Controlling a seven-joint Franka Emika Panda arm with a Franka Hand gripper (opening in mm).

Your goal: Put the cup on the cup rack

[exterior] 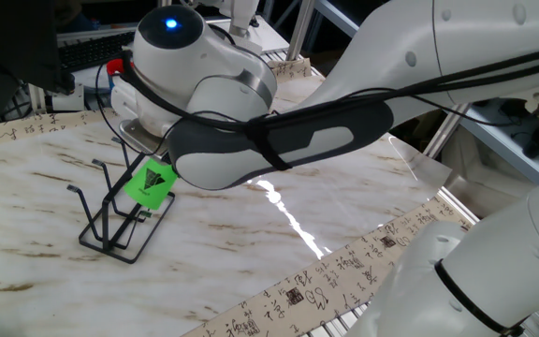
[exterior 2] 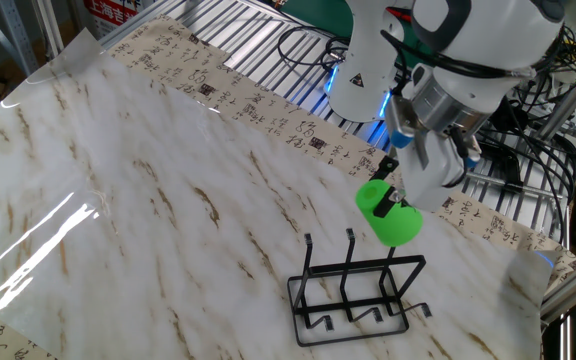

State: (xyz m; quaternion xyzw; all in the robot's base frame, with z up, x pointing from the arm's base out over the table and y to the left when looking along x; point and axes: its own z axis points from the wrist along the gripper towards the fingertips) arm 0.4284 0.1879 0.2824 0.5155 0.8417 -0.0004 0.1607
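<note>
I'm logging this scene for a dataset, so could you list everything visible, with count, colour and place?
cup: one, bright green, held tilted in the air above the rack's far end
cup rack: one, black wire, standing on the table near its edge
table: one, white marble-look top with brown veins, edged by a strip printed with characters
metal grating: one, grey, beyond the table's far edge
cables: several, black, on the grating
red and blue object: one, behind the arm, partly hidden
gripper: one, jaws closed on the cup
arm: one, white and black
</note>
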